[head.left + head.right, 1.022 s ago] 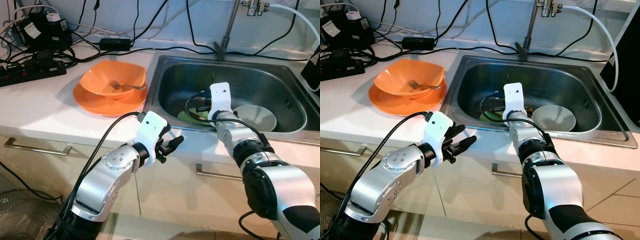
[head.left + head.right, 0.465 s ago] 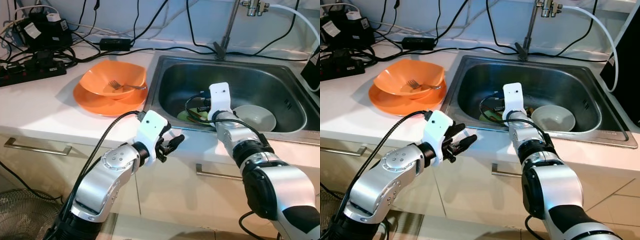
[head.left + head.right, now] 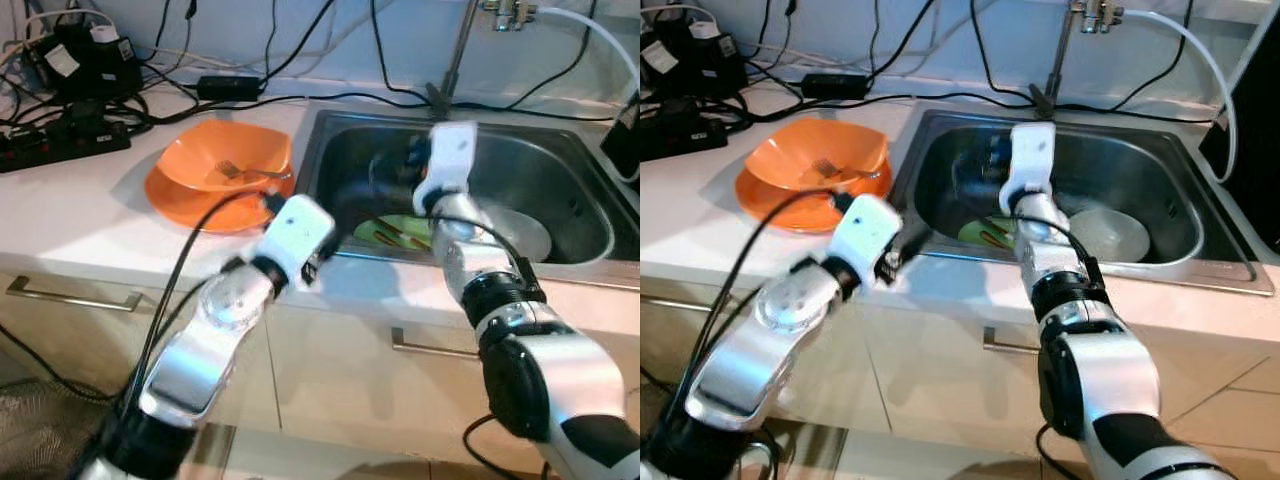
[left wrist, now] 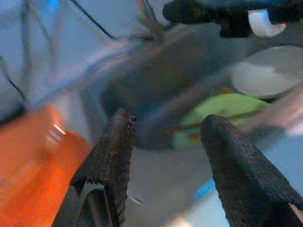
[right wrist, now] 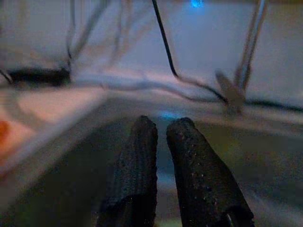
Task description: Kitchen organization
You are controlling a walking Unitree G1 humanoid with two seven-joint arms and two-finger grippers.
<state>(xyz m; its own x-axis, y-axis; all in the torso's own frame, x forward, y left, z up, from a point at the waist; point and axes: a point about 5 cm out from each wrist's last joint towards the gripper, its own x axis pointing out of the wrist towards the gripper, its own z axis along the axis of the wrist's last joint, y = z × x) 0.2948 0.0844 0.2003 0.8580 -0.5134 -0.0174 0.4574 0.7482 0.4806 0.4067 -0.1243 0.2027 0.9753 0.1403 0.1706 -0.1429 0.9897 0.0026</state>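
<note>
your right gripper (image 5: 161, 142), fingers together and empty, hangs over the sink (image 3: 575, 175) above the green plate (image 3: 400, 232), while the left gripper (image 4: 165, 142), fingers apart, nears the sink's front edge, so watch they don't collide or clip that rim.

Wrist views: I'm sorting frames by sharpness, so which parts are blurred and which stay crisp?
Left wrist view: the tool's fingers are crisp, while the orange bowl, sink and green plate smear with motion. Right wrist view: dim and soft; the fingers read clearly, but the cables and faucet are hazy.
</note>
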